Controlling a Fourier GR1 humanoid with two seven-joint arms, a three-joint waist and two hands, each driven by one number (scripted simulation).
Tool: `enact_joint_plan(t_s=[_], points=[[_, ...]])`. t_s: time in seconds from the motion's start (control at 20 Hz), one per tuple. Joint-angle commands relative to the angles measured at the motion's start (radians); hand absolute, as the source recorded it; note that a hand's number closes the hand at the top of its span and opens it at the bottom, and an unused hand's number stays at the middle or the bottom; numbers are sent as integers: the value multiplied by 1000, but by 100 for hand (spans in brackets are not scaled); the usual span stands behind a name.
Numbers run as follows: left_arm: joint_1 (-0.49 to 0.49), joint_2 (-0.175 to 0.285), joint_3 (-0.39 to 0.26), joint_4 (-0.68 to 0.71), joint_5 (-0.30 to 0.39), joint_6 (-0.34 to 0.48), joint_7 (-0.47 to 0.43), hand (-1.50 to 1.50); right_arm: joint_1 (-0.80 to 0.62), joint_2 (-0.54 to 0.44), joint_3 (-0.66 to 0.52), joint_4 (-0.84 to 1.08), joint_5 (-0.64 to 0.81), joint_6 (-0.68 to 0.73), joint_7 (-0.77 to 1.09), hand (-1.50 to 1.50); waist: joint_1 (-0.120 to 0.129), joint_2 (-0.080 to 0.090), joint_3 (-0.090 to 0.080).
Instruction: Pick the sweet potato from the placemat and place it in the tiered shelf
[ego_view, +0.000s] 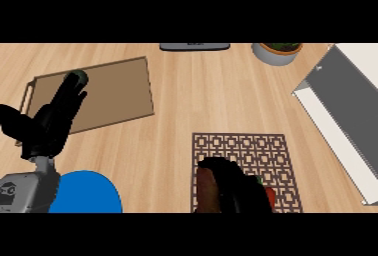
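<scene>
As the right robot hand (235, 187) curls round the sweet potato (206, 192), little of it shows.
Left robot hand (50, 122) rests open; the placemat (244, 146) is cut off below.

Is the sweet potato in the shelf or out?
Out: the right hand curls round the sweet potato over the placemat, apart from the shelf. Whether lifted, cannot tell.

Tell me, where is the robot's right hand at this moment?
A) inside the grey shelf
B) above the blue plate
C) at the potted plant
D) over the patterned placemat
D: the right hand shows low in the head view over the patterned placemat, its fingers curled round the sweet potato.
</scene>
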Motion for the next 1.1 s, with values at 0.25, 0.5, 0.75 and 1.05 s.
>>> enact_joint_plan(t_s=[0.25,0.5,0.75,1.05], points=[[-29,-22,-13,15,-10,0,1,0,-62,25,-31,-475,55,220,277,150,14,7,0],[-5,-10,-2,18,-4,-27,-26,0,-186,-8,-266,-611,24,477,308,150,19,9,0],[-20,-19,-10,27,-33,-6,-29,0,-323,25,-539,-579,-97,575,286,150,18,11,0],[-26,19,34,38,-5,-32,-8,0,-328,24,-822,-551,-193,645,167,150,11,9,2]])
